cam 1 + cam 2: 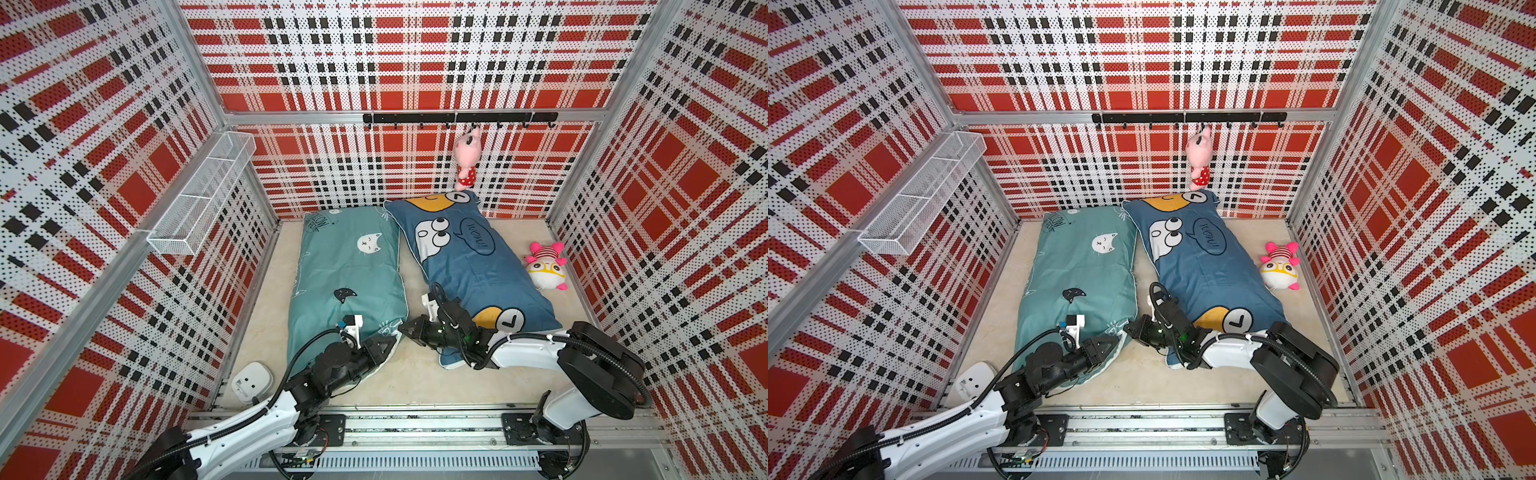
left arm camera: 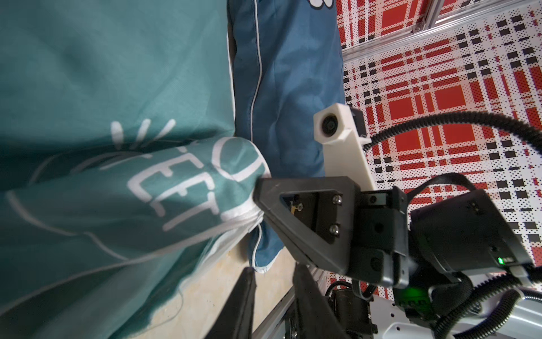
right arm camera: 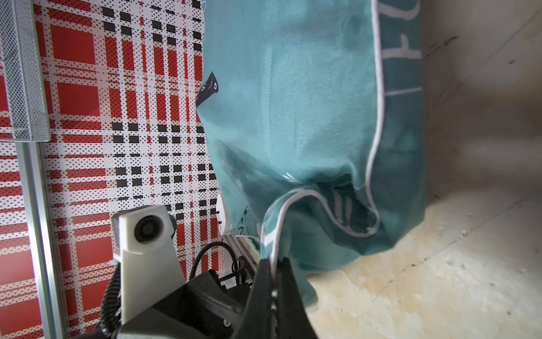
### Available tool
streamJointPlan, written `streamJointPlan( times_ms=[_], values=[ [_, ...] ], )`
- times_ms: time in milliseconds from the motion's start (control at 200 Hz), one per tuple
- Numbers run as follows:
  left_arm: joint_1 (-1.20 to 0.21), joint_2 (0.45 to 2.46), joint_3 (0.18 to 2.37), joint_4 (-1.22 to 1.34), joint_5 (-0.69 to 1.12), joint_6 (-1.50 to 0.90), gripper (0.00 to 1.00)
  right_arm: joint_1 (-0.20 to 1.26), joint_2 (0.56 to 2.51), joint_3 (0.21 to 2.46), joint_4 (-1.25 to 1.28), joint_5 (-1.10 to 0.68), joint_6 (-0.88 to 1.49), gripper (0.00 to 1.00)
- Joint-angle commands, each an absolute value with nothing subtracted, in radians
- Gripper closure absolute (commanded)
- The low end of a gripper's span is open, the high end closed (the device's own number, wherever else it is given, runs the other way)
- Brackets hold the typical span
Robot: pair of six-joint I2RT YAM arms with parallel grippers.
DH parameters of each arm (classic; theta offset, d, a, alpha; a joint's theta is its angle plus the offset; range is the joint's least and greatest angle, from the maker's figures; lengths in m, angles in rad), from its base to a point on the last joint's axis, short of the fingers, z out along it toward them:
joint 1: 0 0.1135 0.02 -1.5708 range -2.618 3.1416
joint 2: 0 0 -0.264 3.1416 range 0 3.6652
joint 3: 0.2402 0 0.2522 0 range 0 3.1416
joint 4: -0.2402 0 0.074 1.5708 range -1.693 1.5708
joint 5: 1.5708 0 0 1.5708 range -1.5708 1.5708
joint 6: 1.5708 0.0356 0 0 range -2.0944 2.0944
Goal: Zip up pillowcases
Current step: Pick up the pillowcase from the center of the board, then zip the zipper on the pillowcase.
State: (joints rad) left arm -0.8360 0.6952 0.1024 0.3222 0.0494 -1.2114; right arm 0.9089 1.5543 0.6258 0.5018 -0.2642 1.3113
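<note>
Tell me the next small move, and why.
Probably ease the left claw in to the teal case's near edge: the right claw pinches its piped corner, while the left stands open and empty just short of it. No zipper pull shows.

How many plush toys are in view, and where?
2. The pink plush toy hangs from the hook rail on the back wall; the white plush toy lies beside the blue pillowcase.

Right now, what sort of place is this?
Likely a robot test cell staged as a bedroom: plaid perforated walls, two arms on a front rail, a teal pillowcase and blue pillowcase with plush toys.
</note>
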Motion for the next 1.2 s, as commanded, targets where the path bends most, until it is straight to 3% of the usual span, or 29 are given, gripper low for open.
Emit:
streamJointPlan(
  times_ms=[0,702,1193],
  values=[
    [-0.826,0.702,0.091,0.364,0.046,-1.201,0.70,0.916,1.573,0.645,0.549,-0.272,1.324,1.00],
    [-0.773,0.776,0.090,0.439,0.103,-1.162,0.65,0.931,1.569,0.641,0.574,-0.293,1.347,1.00],
    [-0.750,0.824,0.101,0.477,0.126,-1.143,0.67,0.946,1.579,0.643,0.588,-0.302,1.359,1.00]
  ],
)
